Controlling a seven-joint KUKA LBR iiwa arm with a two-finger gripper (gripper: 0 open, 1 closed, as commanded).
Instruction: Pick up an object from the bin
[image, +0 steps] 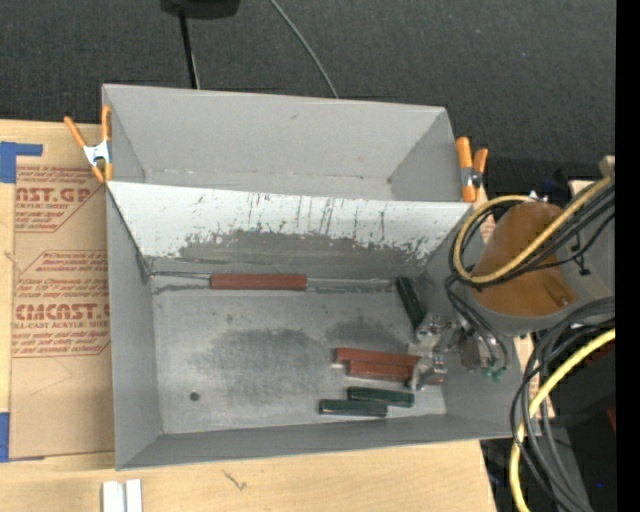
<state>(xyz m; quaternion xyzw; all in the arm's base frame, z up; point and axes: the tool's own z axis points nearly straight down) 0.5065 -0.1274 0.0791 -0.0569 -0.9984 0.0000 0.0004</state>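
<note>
The gripper (428, 358) is low in the lower right of the frame, down by the floor of the grey metal bin (270, 140) and close to its right wall. Its silvery metal parts touch or sit just beside the right end of a red-brown rectangular block (368, 362), which lies flat on the bin floor, pointing left. Whether the gripper is clenched on that block or released cannot be told; the block's end seems to reach it, but the contact is unclear.

Just below the block, two dark green sticks (366, 402) lie side by side on the floor. Another dark green stick (408, 300) lies tilted above the gripper, near the right wall. A long red-brown bar (258, 283) lies along the back edge of the floor, well apart from the rest.

Right of the bin, the wrist's orange cover (520, 262) is ringed by yellow and black cables (560, 400).
</note>
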